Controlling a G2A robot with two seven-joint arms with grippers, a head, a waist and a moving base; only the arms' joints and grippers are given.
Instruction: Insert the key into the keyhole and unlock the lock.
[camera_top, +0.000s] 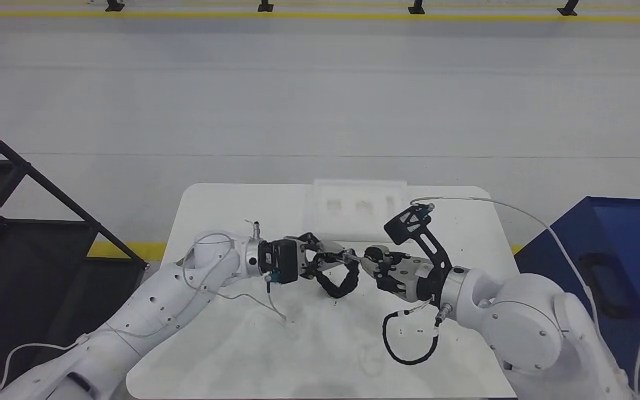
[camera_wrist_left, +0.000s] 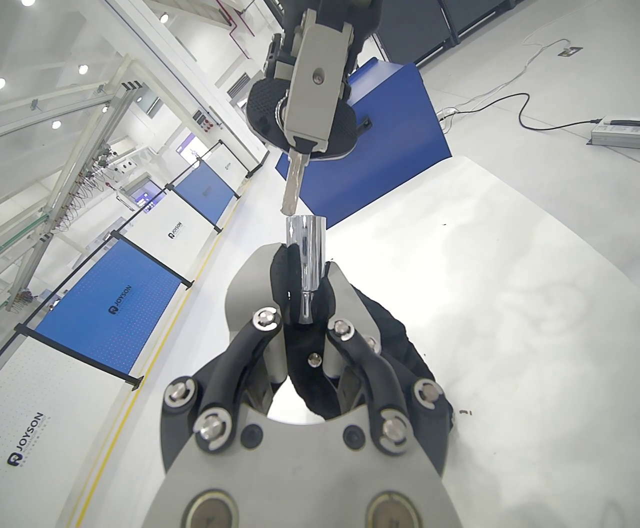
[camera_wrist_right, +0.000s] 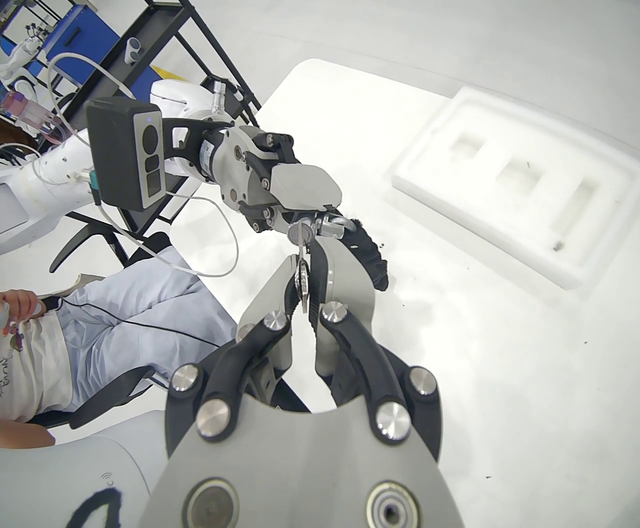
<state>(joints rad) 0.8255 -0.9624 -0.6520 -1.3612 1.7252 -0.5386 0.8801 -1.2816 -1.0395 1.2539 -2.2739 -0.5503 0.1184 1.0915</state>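
My left gripper (camera_wrist_left: 303, 265) is shut on a chrome lock cylinder (camera_wrist_left: 306, 250), held above the white table (camera_top: 250, 340); the lock's black sleeved loop (camera_top: 338, 284) hangs under it. Facing it, my right gripper (camera_wrist_right: 307, 260) is shut on the head of a silver key (camera_wrist_right: 301, 280). The key (camera_wrist_left: 294, 185) points at the cylinder's end face, its tip just outside, off to the side of the keyhole (camera_wrist_right: 300, 233). In the top view the left gripper (camera_top: 305, 262) and right gripper (camera_top: 372, 266) meet over the table's middle.
A white foam tray (camera_top: 360, 205) with empty recesses lies at the table's far edge. A thin black cable loop (camera_top: 410, 345) hangs by the right forearm. A blue bin (camera_top: 600, 250) stands beyond the table's right side, a black frame (camera_top: 40, 200) beyond the left.
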